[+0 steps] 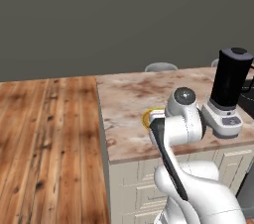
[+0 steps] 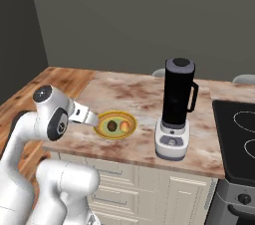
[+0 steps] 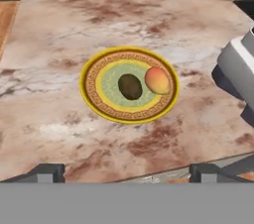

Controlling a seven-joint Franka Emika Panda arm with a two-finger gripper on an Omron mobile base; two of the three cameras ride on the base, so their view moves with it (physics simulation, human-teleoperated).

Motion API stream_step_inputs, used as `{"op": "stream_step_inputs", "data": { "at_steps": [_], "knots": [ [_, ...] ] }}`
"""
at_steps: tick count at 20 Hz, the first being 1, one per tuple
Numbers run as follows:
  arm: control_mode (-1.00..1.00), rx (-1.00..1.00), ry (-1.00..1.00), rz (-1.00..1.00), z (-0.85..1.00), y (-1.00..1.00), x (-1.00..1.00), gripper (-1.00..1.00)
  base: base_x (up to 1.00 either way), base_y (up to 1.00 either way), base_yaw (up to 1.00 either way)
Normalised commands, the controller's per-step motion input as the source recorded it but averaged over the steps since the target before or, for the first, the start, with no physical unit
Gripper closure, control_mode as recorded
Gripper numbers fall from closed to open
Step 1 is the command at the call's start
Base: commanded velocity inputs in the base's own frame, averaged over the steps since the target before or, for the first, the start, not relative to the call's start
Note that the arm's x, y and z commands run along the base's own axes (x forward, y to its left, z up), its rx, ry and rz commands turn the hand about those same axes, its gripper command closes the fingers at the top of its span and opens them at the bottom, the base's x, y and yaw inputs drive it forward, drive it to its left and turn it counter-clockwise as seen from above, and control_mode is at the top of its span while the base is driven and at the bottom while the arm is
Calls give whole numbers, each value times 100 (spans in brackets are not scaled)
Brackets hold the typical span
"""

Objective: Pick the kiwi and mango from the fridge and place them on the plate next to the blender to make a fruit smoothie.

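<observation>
Both fruits are sitting on the plate [image 3: 128, 84] now, and that is exactly where the task wants them: the kiwi [image 3: 130, 86] is resting near the plate's pale centre, and the mango [image 3: 158, 80] is lying just beside it at about three o'clock, close enough that they may be touching. In the right base view the same pair is showing, kiwi [image 2: 112, 126] and mango [image 2: 124, 126] side by side on the plate [image 2: 115, 125], which is lying on the marble desk [image 2: 134, 99] with the blender [image 2: 175, 108] standing near at three o'clock. By my reading, both placements are done.

The arm is folding back on itself at the desk's near edge, its wrist reaching out low toward the plate from nine o'clock in the right base view. The end effector [image 3: 127, 171] is hanging back from the plate, looking down at it; its two dark fingertips [image 3: 45, 172] are standing wide apart at the bottom of the hand view, with nothing between them. In the left base view the arm is covering most of the plate [image 1: 147, 117], and the blender [image 1: 229, 91] is standing at three o'clock.
</observation>
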Motion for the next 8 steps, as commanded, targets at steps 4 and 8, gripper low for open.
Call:
{"op": "stream_step_inputs", "data": {
  "at_steps": [4, 8],
  "knots": [
    [-100, -2, 0, -7, 53, 3, -29, -100, 0, 0, 0],
    [-100, -2, 0, -7, 64, 0, -24, -100, 0, 0, 0]
  ]
}}
